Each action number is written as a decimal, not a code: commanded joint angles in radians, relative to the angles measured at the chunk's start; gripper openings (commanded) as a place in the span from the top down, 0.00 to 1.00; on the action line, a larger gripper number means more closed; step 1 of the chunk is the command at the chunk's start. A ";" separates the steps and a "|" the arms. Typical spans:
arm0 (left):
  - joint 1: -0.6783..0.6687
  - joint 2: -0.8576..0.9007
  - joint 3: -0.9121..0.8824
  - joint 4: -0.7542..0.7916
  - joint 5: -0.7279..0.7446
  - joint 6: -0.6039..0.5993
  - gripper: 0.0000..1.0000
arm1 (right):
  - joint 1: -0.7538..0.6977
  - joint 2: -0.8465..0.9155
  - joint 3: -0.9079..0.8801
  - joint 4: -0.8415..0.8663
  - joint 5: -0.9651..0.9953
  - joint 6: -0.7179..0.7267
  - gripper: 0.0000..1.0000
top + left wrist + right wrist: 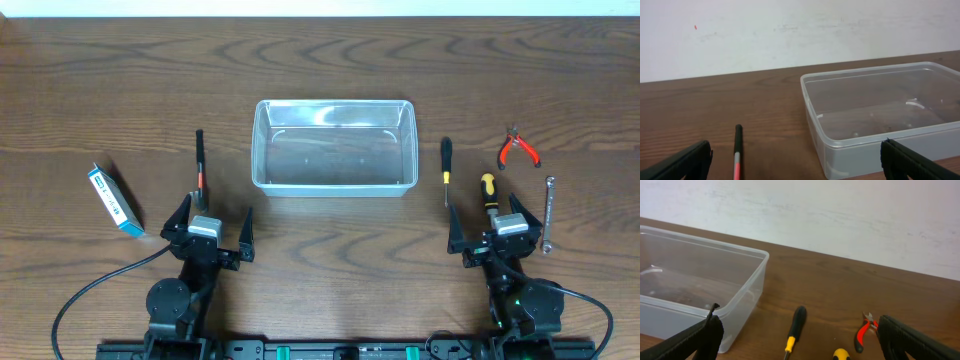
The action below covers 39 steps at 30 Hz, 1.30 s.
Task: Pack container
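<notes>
The container (334,184) sits empty at the middle of the worktop (330,285), toward its far side, ahead of both arms. The left fingers (180,218) and right fingers (455,228) are spread and hold nothing. A black-and-red tool (200,160) lies near the left ones. A yellow-handled screwdriver (488,188) lies just ahead of the right ones, with a black screwdriver (446,165) beside it. The likely risks are that these slim tools, lying flat, slip from a pinch, that a reach for one screwdriver knocks the other, or that a low carry shoves the light container.
</notes>
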 commanded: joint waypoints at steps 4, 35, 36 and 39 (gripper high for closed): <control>-0.001 -0.006 -0.013 -0.037 0.042 -0.013 0.02 | -0.010 -0.006 -0.002 -0.005 -0.004 0.011 0.01; -0.001 -0.006 -0.013 -0.035 0.035 -0.006 0.02 | -0.010 0.001 -0.002 -0.003 -0.019 0.177 0.01; -0.001 -0.006 -0.013 -0.032 0.026 -0.001 0.02 | -0.010 0.006 -0.002 -0.003 -0.020 0.217 0.01; -0.001 -0.006 -0.013 -0.027 0.024 -0.045 0.02 | -0.010 0.040 0.003 -0.005 -0.058 0.357 0.01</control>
